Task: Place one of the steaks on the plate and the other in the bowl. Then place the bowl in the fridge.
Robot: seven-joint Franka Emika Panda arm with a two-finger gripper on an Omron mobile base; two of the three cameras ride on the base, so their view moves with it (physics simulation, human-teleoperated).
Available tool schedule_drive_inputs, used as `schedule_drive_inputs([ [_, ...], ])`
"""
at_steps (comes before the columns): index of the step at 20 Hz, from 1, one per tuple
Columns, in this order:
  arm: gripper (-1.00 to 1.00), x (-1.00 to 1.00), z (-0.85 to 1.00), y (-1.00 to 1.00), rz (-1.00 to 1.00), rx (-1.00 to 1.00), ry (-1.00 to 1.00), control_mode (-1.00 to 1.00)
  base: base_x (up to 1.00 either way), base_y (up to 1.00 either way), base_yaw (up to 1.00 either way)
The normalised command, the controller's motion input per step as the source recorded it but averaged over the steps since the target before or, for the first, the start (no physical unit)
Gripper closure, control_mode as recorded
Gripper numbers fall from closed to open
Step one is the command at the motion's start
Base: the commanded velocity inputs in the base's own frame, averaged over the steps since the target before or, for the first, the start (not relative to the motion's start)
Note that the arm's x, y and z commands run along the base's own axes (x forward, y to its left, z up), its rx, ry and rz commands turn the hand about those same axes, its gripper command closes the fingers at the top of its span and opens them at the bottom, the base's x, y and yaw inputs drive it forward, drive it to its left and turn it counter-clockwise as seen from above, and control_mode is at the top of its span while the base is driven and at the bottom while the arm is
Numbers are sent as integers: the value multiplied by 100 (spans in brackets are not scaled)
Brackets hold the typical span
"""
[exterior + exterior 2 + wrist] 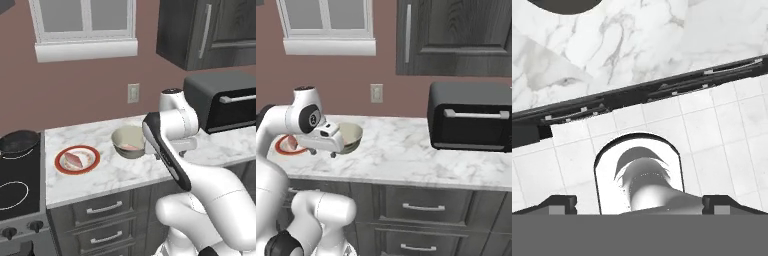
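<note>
On the worktop point(125, 175) sat the plate point(77, 160) with one steak point(72, 159) lying flat on it, and just to its right the bowl point(129, 142) with the other steak point(131, 147) inside. Plate and bowl stood near each other but apart. My fingers point(639, 204) were spread wide and held nothing; from the hand's camera their two dark tips sat far apart at the bottom, over pale floor tiles and the marble edge. My hand point(323, 138) hung just in front of the bowl in the right view, hiding part of it, with the plate's rim point(282, 146) peeking out behind my arm. Left of the plate lay a stove point(17, 185) with a black pan point(19, 141) on it. Farther right stood a dark toaster oven point(471, 117), well apart from the bowl. A window point(85, 25) and a wall socket point(133, 93) were behind.
</note>
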Motion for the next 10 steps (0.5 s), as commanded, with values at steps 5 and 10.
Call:
schedule_drive_inputs([
  [5, -100, 0, 0, 0, 0, 0, 0, 100, 49, 6, -3],
  [10, -100, 0, 0, 0, 0, 0, 0, 100, 36, 0, 0],
])
